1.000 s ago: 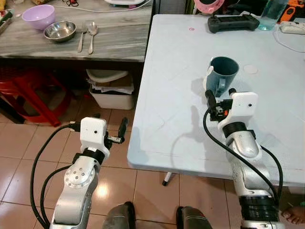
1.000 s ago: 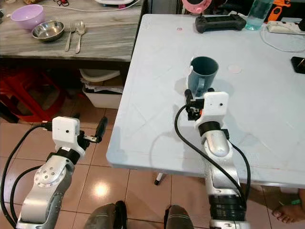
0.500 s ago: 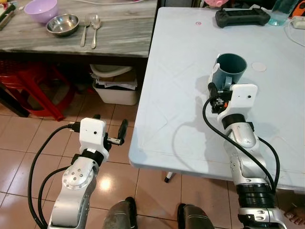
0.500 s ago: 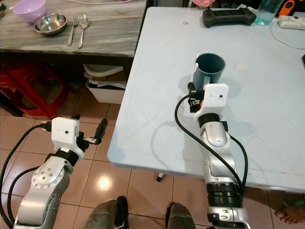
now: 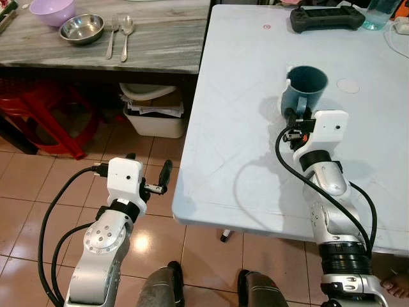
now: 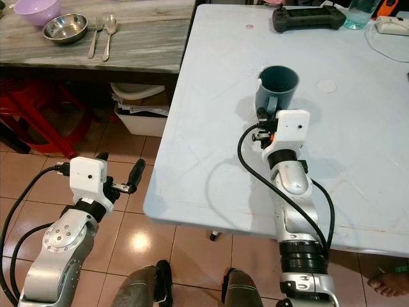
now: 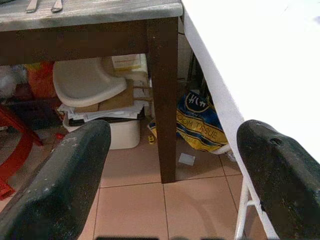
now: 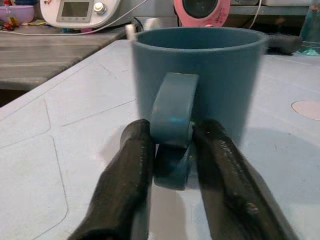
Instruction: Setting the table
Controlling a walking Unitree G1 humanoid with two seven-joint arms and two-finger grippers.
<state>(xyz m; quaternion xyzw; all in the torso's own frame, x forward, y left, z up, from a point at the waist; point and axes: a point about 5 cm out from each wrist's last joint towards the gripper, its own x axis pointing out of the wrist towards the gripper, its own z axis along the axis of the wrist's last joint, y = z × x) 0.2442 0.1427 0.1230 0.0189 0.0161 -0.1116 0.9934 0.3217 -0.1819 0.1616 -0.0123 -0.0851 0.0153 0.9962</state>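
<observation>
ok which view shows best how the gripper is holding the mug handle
The right wrist view: the right gripper has its two black fingers pressed on either side of the blue mug's handle. Both eye views show the mug upright on the white table, but the wrist housing hides most of the grip.

The yellow-and-blue pack under the table reads "ROOM TISSUE".

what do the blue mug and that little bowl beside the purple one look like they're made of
Blue mug: probably glazed ceramic or hard plastic; thick wall, smooth even colour, soft sheen. The right gripper has its jaws closed on the handle. Small bowl: likely stainless steel, silvery with bright reflections.
</observation>
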